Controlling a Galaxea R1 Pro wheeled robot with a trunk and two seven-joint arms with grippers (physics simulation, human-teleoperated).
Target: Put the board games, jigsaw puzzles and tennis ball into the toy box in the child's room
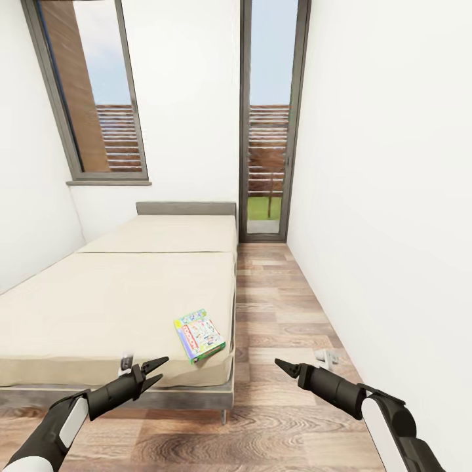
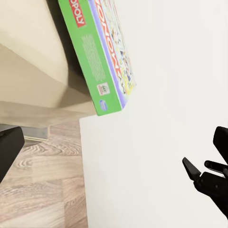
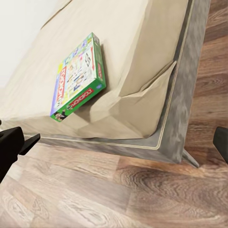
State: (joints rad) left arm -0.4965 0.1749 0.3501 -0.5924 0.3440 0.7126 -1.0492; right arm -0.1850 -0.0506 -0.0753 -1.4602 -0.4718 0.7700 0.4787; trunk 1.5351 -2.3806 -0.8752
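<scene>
Inspection finds 1 board game (image 1: 199, 335), a green-edged printed box, lying flat on the bed (image 1: 98, 301) at its near corner beside the plank floor (image 1: 288, 314), with 1 end appearing to reach or slightly overhang the mattress edge. Left gripper (image 1: 157, 368) hovers just short of the bed's near edge, jaws parted and empty. Right gripper (image 1: 283, 366) hangs over the floor, well apart from the box; its fingers look close together in the head view, yet the right wrist view shows them spread, so I cannot tell its state. Judged handling: the box is thin, stiff, light cardboard with a glossy, likely slippery face. Best hold is across its thickness at the end nearest the mattress edge, pinching top and underside.
</scene>
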